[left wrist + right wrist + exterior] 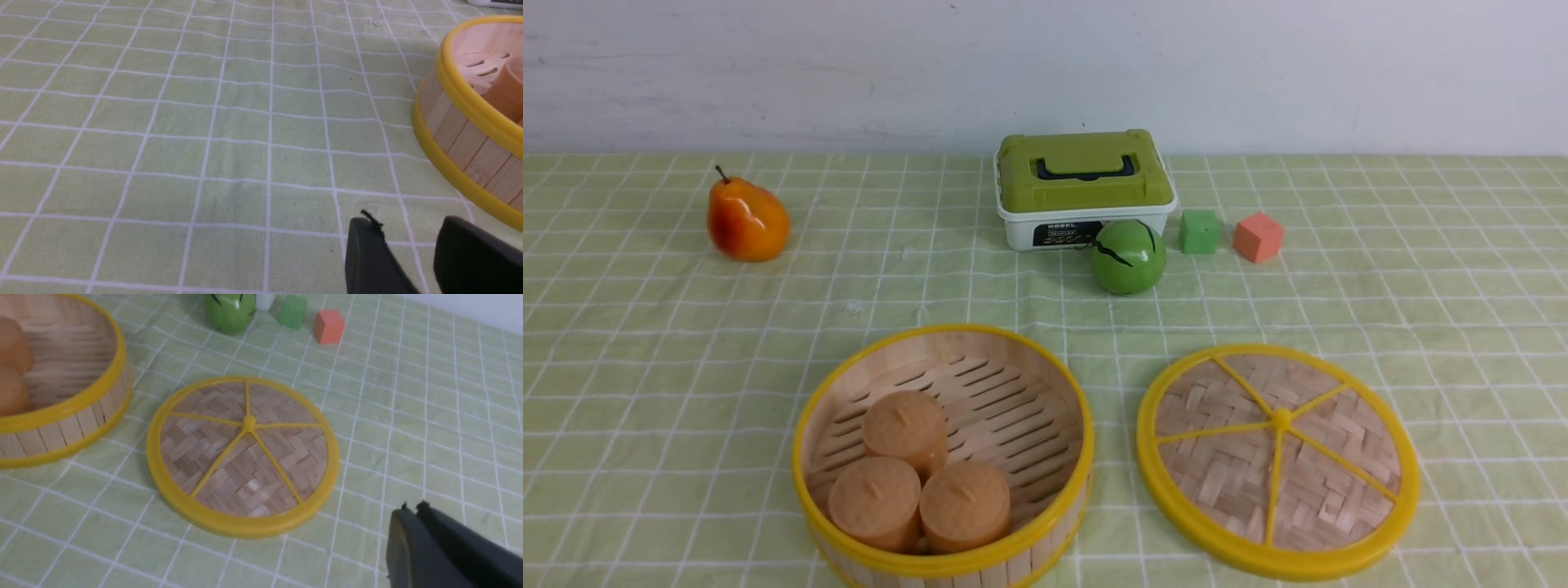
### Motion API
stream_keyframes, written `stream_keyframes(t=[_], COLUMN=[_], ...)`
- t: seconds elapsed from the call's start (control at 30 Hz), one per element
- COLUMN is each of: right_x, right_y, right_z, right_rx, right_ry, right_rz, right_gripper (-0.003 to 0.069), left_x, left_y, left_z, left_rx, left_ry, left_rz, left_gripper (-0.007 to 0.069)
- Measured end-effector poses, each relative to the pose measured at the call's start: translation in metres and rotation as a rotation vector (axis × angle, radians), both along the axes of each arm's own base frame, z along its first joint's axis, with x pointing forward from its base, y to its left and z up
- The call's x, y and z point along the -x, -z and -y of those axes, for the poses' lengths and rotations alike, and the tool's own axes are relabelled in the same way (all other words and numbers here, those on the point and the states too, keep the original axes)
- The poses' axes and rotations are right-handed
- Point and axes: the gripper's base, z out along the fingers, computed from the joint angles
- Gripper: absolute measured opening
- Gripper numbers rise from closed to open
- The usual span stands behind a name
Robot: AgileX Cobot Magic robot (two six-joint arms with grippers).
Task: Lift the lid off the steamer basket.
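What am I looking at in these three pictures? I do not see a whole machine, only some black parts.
This is a robot with two arms. The wide picture comes from a camera between the arms, looking forward; neither arm appears in it. The other two come from cameras on the wrists, so the black parts are the grippers. The left gripper stands a little open and holds nothing. The right gripper is shut and empty.

On the checked cloth lies the open steamer basket with three tan cakes inside. The lid lies flat beside it, already off. Behind are a pear, a white box with a green top, a green ball, a green cube and an orange cube.
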Motion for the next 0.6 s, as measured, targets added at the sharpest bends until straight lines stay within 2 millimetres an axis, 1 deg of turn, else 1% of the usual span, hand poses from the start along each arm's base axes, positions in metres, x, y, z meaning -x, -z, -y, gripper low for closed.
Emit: stream_keyframes(t=[0.07,0.1,0.13,0.2,0.27,0.3,0.37,0.4,0.43,0.6], right_x=[0.001,0.002,0.003,0.004,0.002,0.002,-0.002,-0.002,-0.003,-0.003], right_y=[0.016,0.017,0.030,0.050,0.073,0.081,0.105,0.107,0.117,0.126], right_z=[0.001,0.002,0.003,0.006,0.008,0.009,0.013,0.012,0.015,0.017], right_rx=[-0.047,-0.059,-0.095,-0.153,-0.194,-0.216,-0.245,-0.248,-0.253,-0.251], right_ry=[0.023,0.032,0.063,0.123,0.182,0.208,0.284,0.284,0.327,0.383], right_rz=[0.089,0.104,0.165,0.239,0.274,0.297,0.301,0.299,0.282,0.220], right_gripper=[-0.0008,-0.0008,-0.0006,-0.0006,-0.0006,-0.0006,-0.0002,-0.0002,0.0000,0.0003], left_x=[0.000,0.000,0.000,0.000,0.000,0.000,0.000,0.000,0.000,0.000], left_y=[0.000,0.000,0.000,0.000,0.000,0.000,0.000,0.000,0.000,0.000], left_z=[0.000,0.000,0.000,0.000,0.000,0.000,0.000,0.000,0.000,0.000], left_rx=[0.000,0.000,0.000,0.000,0.000,0.000,0.000,0.000,0.000,0.000], left_ry=[0.000,0.000,0.000,0.000,0.000,0.000,0.000,0.000,0.000,0.000], left_rz=[0.000,0.000,0.000,0.000,0.000,0.000,0.000,0.000,0.000,0.000], left_gripper=[0.0239,0.0239,0.0239,0.0239,0.0239,0.0239,0.0239,0.0239,0.0239,0.0239])
